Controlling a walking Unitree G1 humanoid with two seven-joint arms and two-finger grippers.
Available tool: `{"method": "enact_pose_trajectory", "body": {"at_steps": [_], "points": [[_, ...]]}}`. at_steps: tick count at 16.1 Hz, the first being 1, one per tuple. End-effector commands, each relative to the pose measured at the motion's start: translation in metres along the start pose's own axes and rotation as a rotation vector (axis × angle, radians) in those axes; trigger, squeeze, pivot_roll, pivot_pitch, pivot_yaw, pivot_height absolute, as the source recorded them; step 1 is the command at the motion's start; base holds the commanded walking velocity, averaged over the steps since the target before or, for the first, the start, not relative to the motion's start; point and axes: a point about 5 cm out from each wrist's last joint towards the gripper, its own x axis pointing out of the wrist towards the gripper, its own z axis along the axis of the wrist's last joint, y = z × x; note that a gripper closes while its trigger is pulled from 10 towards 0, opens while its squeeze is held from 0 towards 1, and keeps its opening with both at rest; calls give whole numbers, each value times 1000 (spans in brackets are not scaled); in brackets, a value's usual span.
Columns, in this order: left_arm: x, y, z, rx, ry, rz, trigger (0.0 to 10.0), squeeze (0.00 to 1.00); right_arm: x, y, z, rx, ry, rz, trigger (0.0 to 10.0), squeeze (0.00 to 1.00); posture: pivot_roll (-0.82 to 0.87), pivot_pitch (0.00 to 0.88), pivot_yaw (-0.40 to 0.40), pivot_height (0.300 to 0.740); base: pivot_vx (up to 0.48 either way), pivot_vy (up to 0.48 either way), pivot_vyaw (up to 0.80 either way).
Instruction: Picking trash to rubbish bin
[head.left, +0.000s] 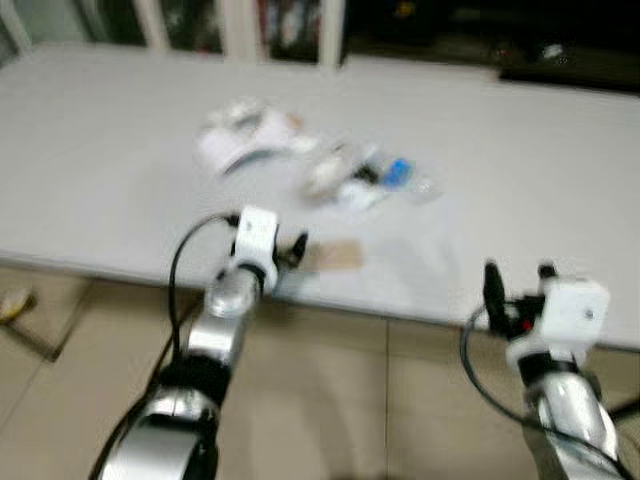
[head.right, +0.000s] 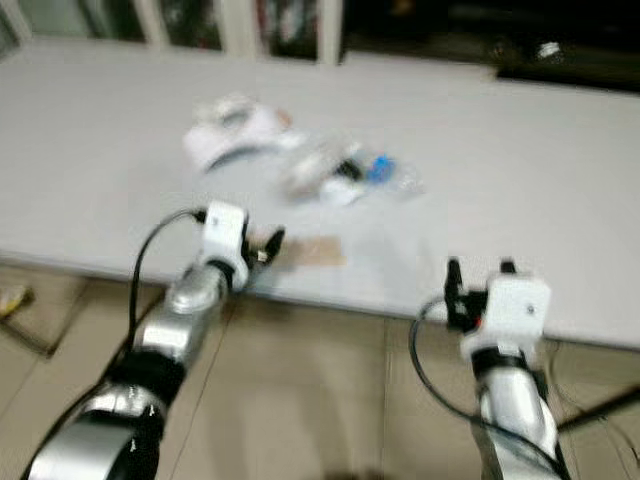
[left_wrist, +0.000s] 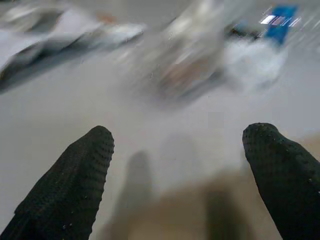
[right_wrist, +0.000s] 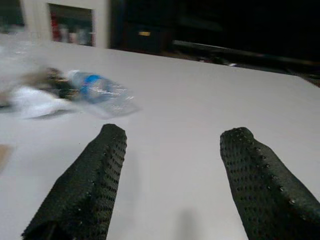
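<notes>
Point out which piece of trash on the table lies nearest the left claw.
The flat brown cardboard scrap, lying alone near the white table's front edge just ahead of the left claw; the white crumpled wrappers and the blue-labelled clear plastic bottle lie farther back.

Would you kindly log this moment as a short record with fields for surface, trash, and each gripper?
surface: white table, tiled floor in front of it
trash: blurred heap mid-table, white wrapper, clear bottle with blue label, other crumpled bits
card: brown piece near the table's front edge
left gripper: jaws open, over the front edge, beside the card
right gripper: jaws open, at the front edge, holding nothing
</notes>
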Motion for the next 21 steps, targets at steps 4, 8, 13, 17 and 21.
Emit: {"method": "enact_pose_trajectory", "body": {"at_steps": [4,8,13,17,21], "points": [[2,-13,3,19,-3,-63,10000,0,-1,-2,2,-22,-5,-10,10000,0,74,78,-3,740,0,0,0],[6,-15,4,72,67,-154,10000,0,-1,-3,2,-30,-3,-4,10000,0,74,78,-3,740,0,0,0],[11,-9,10,161,128,-327,10000,0,0,-2,2,-28,-4,-2,10000,0,86,82,-4,740,0,0,0],[17,5,22,200,134,-343,10000,0,0,-1,1,-27,-1,-4,10000,0,83,83,0,740,0,0,0],[16,12,18,282,176,-395,10000,0,-1,-2,1,-28,-1,-7,10000,0,80,83,1,740,0,0,0]]}}
